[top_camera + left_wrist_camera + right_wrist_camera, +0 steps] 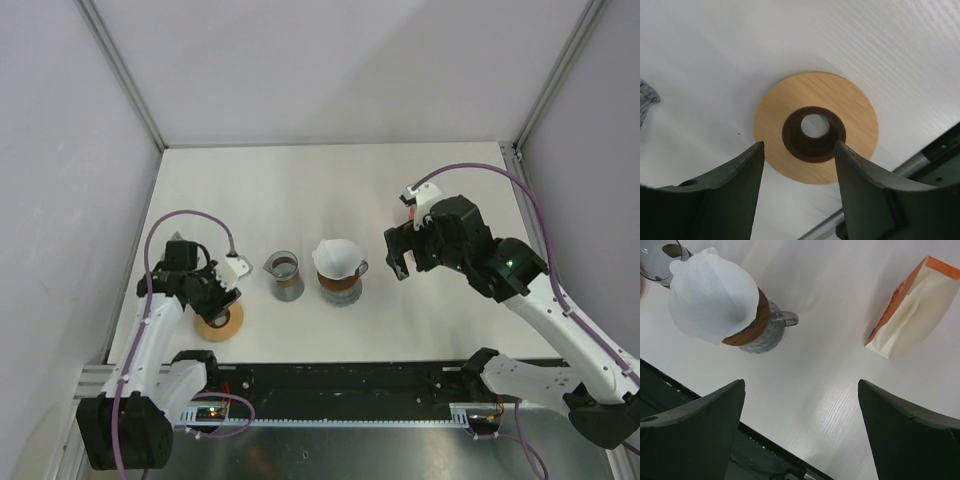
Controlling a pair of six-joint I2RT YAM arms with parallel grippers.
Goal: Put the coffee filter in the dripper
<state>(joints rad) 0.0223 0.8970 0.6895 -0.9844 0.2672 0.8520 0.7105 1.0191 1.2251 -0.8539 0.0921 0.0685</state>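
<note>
Coffee filter: white matt paper, finely textured.
Dripper: ribbed clear glass with a smooth wooden collar.
Jug, at 9 o'clock of the dripper: glossy grey.
Carton, at 2 o'clock of the dripper: orange card, holding cream paper.
Table: white, matt, fine linear grain.
Disc: pale grained wood, dark matt hub.
Right gripper fingers: dark matt plastic.

Wooden ring, glass jug, orange box, white table

White table inside pale, perhaps fabric walls, metal-framed.
</note>
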